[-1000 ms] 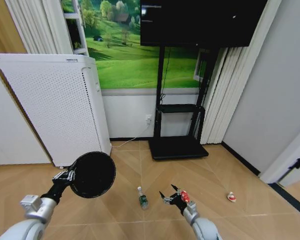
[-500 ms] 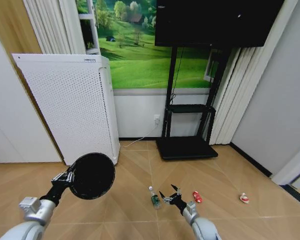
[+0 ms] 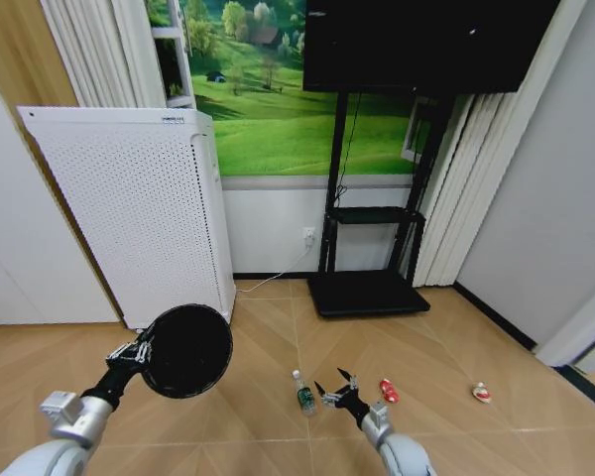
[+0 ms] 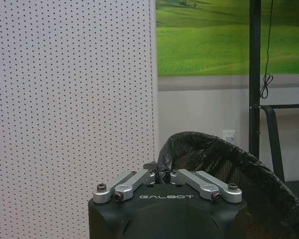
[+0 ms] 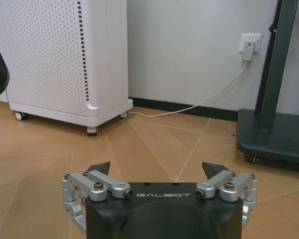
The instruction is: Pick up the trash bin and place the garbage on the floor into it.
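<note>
Your left gripper (image 3: 137, 351) is clamped on the rim of the trash bin (image 3: 186, 351), holding it up off the floor in front of the white perforated cabinet (image 3: 129, 208). The bin is small, black and round, tipped so that its mouth faces you in the head view; the inside looks dark and you cannot tell whether anything lies in it. In the left wrist view the two fingers (image 4: 134, 180) meet on the crinkled edge of a black liner (image 4: 209, 154) folded over the rim.

Your right gripper (image 3: 337, 387) hangs low over the floor with its fingers spread wide and nothing between them; the right wrist view shows the two dark fingertips (image 5: 100, 167) well apart.

The garbage lies on the floor. A small clear plastic bottle with a green label (image 3: 303, 393) lies just to the left of the right gripper. A small red piece (image 3: 387, 390) lies just to its right, and a red-and-white piece (image 3: 481, 393) sits farther right, well apart from the others.

The floor (image 3: 268, 327) is light wood laid in a slanted pattern. Behind stands a black TV stand (image 3: 367, 288) carrying a dark screen (image 3: 426, 45), with a green meadow mural (image 3: 278, 109) on the wall and a white cable (image 5: 209, 97) running to a wall socket (image 5: 250, 44).
</note>
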{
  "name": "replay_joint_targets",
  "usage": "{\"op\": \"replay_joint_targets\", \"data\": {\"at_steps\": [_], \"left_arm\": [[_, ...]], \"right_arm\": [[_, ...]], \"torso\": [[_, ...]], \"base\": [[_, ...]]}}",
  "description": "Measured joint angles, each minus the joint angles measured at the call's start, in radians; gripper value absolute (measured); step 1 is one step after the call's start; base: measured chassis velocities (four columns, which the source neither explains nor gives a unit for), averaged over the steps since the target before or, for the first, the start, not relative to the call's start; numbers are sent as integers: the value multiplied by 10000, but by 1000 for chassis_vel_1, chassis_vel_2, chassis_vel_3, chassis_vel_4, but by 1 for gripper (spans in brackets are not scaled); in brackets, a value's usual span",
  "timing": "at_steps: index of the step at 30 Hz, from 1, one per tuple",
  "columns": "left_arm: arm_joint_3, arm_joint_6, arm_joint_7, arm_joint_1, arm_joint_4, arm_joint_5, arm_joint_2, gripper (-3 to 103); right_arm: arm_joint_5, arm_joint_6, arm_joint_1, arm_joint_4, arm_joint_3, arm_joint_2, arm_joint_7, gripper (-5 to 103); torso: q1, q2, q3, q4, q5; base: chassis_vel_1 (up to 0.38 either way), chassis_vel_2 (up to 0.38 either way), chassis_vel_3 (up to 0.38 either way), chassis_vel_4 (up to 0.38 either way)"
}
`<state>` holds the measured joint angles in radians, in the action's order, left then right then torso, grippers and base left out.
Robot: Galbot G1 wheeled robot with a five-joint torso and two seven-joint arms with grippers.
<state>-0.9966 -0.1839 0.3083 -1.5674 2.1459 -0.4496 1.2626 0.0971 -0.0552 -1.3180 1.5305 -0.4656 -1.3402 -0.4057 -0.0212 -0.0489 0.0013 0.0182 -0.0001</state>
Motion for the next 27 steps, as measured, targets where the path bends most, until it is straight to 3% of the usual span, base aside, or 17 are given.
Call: {"op": "replay_joint_targets", "data": {"at_steps": [17,24,25,26,27], "left_arm": [[153,33,22,53,-190,69,186,7],[224,38,33,33,-193,101,255,7],[234,38,32,42,-193,102,227,7],[240,35,29,50,-198,101,202,7],[240,35,29,50,-198,101,202,7]], "right_arm": [[-166,392,325,-534,535,56,38,100],[-67,1418,1097,-1937,1405,-123,366,100],[-40,1639,1250,-2230,1554,-233,670,100],[343,2324,1226,-2232,1837,-329,1394,100],[343,2324,1226,-2232,1837,-329,1394,100]], "torso": [[-4,2,5,2,-1],[1,0,-1,-1,2],[1,1,-1,-2,2],[0,1,0,-1,2],[0,1,0,-1,2]], "base": [[-111,116,112,-104],[16,-11,-7,17],[0,0,0,0],[0,0,0,0],[0,0,0,0]]}}
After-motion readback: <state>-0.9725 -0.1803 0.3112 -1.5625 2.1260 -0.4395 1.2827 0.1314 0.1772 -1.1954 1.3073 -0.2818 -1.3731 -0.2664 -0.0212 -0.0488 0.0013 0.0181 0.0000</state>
